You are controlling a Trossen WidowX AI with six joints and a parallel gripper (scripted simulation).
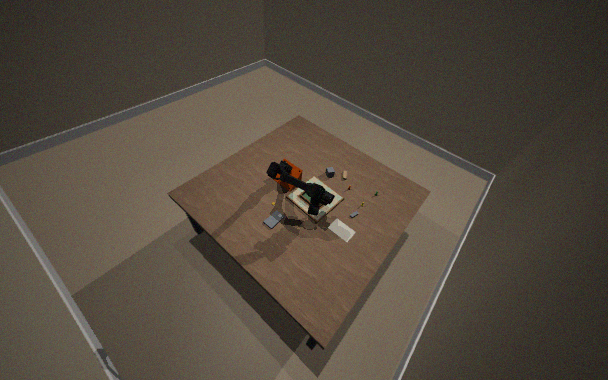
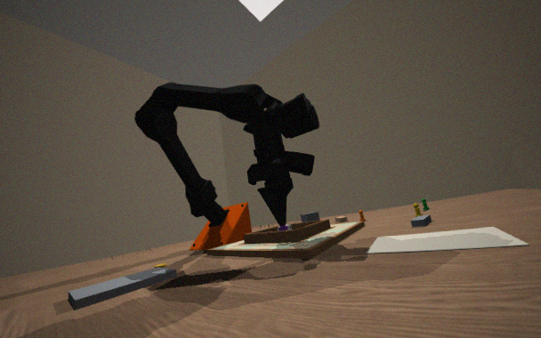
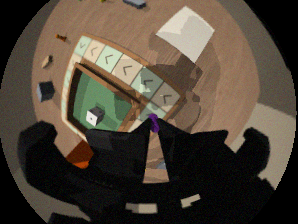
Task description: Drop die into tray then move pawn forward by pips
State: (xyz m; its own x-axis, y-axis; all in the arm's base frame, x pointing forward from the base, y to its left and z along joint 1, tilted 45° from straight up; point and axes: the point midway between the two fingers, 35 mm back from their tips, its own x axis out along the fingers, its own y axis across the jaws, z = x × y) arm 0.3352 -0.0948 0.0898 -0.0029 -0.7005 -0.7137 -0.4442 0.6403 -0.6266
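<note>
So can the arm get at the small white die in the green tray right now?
Probably not yet: the tool is shut on the purple pawn; the white die sits uncovered in the tray.

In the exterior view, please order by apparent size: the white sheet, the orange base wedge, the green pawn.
1. White sheet
2. Orange base wedge
3. Green pawn
The sheet lies nearer the camera, which may exaggerate it.

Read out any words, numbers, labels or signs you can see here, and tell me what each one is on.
No words, brand names or numbers show in any view.
Arrow marks, no text: on the pale squares of the board, seen from the wrist.
Die in the dice tray: its pips are too small and blurred to count.
White sheet: blank.
</note>
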